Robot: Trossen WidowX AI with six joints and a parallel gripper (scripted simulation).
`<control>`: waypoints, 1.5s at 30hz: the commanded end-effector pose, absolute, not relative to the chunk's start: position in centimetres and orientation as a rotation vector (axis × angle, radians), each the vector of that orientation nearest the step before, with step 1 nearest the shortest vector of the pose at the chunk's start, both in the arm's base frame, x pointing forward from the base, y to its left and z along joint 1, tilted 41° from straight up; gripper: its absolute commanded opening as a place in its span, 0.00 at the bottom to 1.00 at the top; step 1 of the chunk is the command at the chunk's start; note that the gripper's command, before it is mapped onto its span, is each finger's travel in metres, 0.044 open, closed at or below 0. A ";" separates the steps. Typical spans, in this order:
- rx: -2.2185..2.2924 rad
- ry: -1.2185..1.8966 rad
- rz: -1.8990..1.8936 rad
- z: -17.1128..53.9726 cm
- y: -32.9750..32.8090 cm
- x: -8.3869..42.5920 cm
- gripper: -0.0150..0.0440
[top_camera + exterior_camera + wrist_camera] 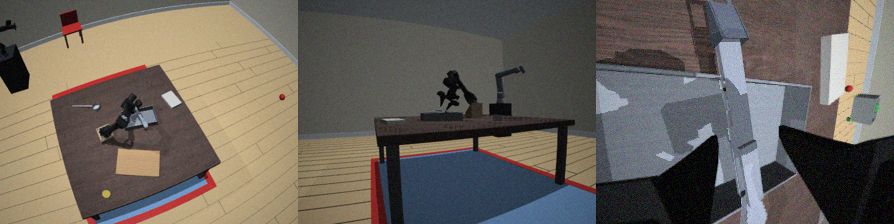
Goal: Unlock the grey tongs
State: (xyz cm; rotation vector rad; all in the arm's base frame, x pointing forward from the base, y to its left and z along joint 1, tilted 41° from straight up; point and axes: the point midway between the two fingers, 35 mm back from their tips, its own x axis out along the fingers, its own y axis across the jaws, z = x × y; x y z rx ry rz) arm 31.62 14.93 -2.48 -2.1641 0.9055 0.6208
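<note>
The grey tongs [141, 118] [737, 120] lie across the roasting tin [156, 118] [441, 116] [796, 107], both ends reaching past its rims. Their arms lie close together. In the wrist view a wide grey block is at their upper end and a pale rounded end is at the bottom. My gripper [135, 108] [444, 107] [748, 135] is open and empty, pointing down just above the tin. In the wrist view its fingers appear on either side of the tongs; whether they touch them cannot be told. The wooden board [137, 162] lies in front of the tin with nothing on it.
A white block [171, 99] [393, 120] [835, 69] lies right of the tin. A grey spoon with a long handle [96, 107] is at the back left. A yellow disc [106, 194] lies near the table's front left corner. The arm's wooden base [475, 110] stands left of the tin in the top view.
</note>
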 end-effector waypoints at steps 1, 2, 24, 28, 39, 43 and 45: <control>-2.171 0.910 0.634 -3.3 14.6 32.0 0.69; -2.171 0.910 0.634 -3.4 14.6 32.1 0.69; -2.172 0.910 0.632 -5.7 13.1 34.4 0.69; -2.173 0.910 0.631 -6.1 12.7 34.8 0.69; -2.176 0.909 0.626 -7.2 11.8 35.8 0.69; -2.177 0.909 0.626 -7.2 11.8 35.8 0.69; -2.171 0.910 0.612 -6.7 11.9 35.8 0.61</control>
